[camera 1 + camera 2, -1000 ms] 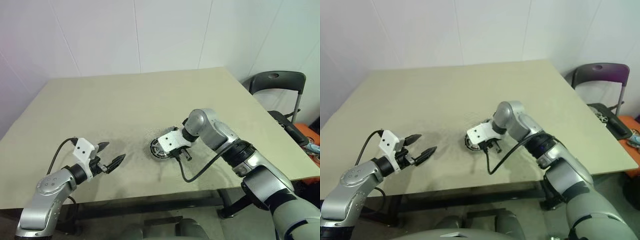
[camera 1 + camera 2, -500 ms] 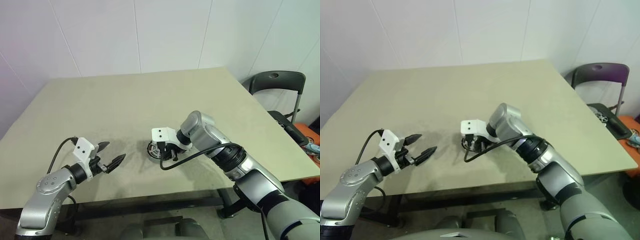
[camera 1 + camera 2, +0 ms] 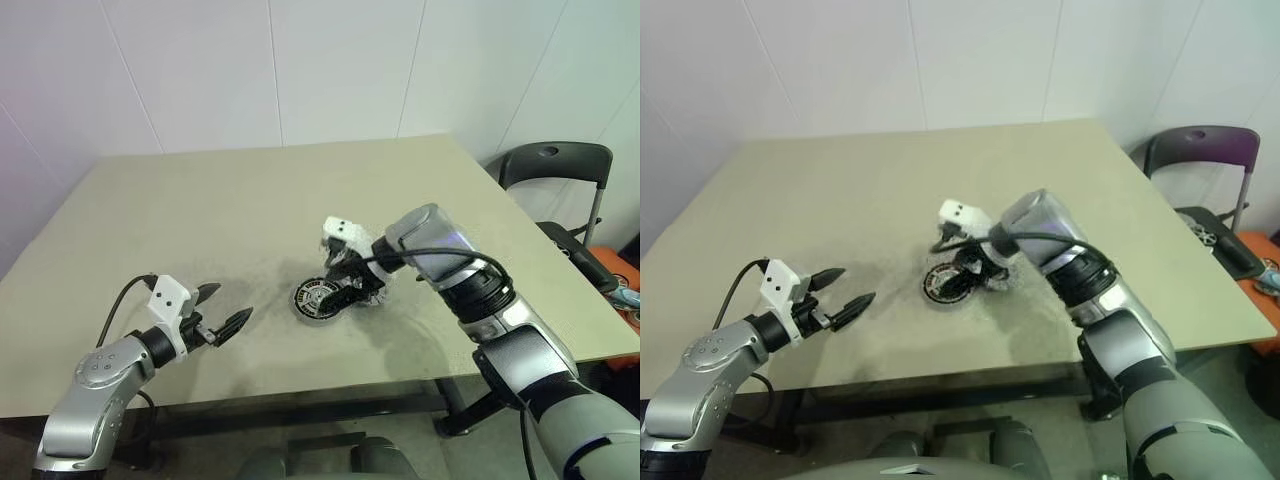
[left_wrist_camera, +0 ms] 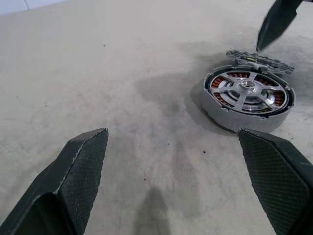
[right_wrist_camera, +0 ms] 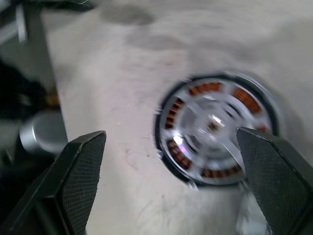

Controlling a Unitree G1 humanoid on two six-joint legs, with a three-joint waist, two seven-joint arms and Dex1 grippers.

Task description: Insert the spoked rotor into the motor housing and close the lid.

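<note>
The motor housing sits on the table, copper windings showing through the gaps of the spoked rotor, which lies seated inside it. The lid, a flat disc with an uneven edge, lies just to the right of the housing, by its right rim. My right gripper hovers over the housing's right side, pointing down and left. It is open, and the rotor shows between its fingers. My left gripper is open and holds nothing, well to the left of the housing.
The beige table has its front edge close under both arms. A dark chair stands past the right edge, with an orange object beside it.
My right gripper has gone from shut to open. Its wrist has rolled and risen a little above the housing. The left arm has not moved.
</note>
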